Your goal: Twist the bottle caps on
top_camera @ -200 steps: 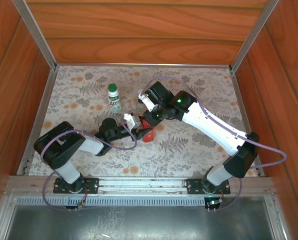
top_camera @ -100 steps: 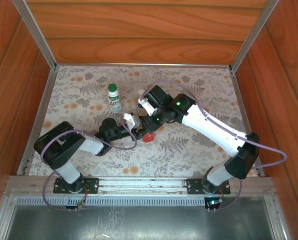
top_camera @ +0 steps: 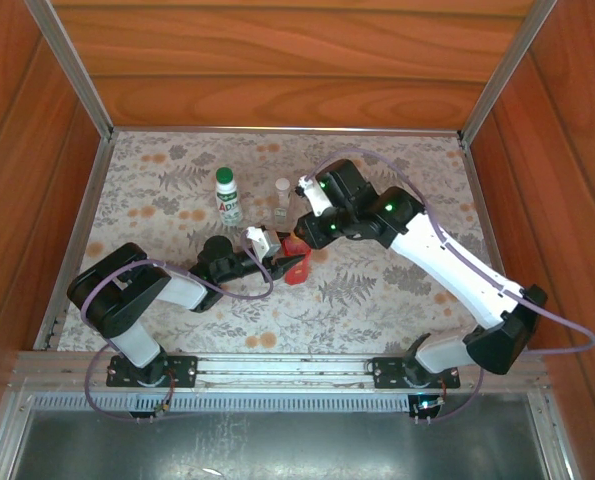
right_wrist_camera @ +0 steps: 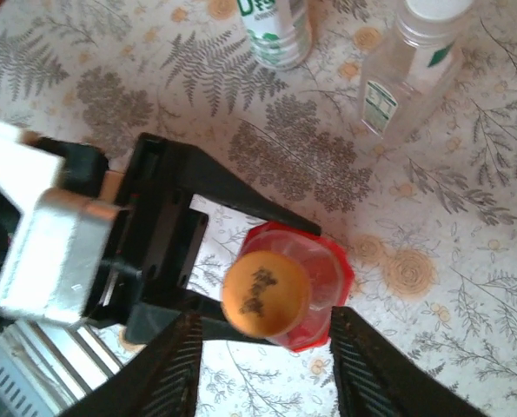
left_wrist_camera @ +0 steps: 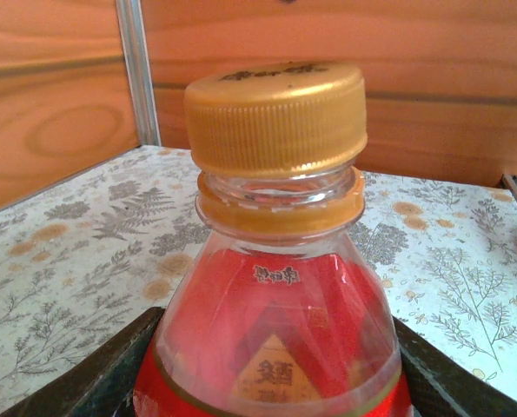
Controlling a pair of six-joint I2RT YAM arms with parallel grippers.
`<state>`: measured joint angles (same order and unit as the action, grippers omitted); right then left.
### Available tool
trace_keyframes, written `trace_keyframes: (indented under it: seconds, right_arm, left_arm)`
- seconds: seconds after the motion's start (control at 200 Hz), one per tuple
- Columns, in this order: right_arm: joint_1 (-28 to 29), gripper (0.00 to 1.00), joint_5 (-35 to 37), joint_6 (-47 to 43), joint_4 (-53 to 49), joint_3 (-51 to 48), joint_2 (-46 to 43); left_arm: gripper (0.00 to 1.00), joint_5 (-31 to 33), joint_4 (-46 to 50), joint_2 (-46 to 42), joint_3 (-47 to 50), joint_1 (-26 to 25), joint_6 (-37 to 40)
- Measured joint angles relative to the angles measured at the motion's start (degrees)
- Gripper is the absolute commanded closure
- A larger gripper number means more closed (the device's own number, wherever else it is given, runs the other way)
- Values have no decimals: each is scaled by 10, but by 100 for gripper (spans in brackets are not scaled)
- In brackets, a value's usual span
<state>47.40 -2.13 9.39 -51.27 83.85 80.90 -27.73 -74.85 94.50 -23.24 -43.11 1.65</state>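
1. The left end effector (top_camera: 297,265) is clamped on the red bottle (left_wrist_camera: 267,347), on its body, well above the tabletop (top_camera: 397,290). If that grip is slack, I judge the bottle will spin with the cap instead of taking the thread.
2. The orange cap (right_wrist_camera: 265,294) sits on the neck and looks level in the left wrist view. A tilted or off-centre pinch could cross-thread it or flick it off.
3. The right end effector (right_wrist_camera: 267,320) hovers over the cap, fingers apart on either side and not touching it. Closing too high could slip off the ribbed rim.
4. Beyond, the clear bottle (top_camera: 282,200) and white bottle (top_camera: 227,197) stand capped. A wide wrist turn might knock the clear one, which is nearer.
5. The left arm reaches right. The right arm arches in from the right, wrist pointing down.
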Motion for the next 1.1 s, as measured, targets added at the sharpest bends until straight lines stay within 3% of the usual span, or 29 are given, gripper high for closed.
trace_keyframes:
  seconds: [0.42, 1.099]
  right_arm:
    - [-6, 76, -15, 11, 17, -19, 12]
    - [-9, 67, -26, 20, 11, -38, 7]
  left_arm:
    - [42, 0, 0, 0, 0, 4, 0]
    - [42, 0, 0, 0, 0, 5, -3]
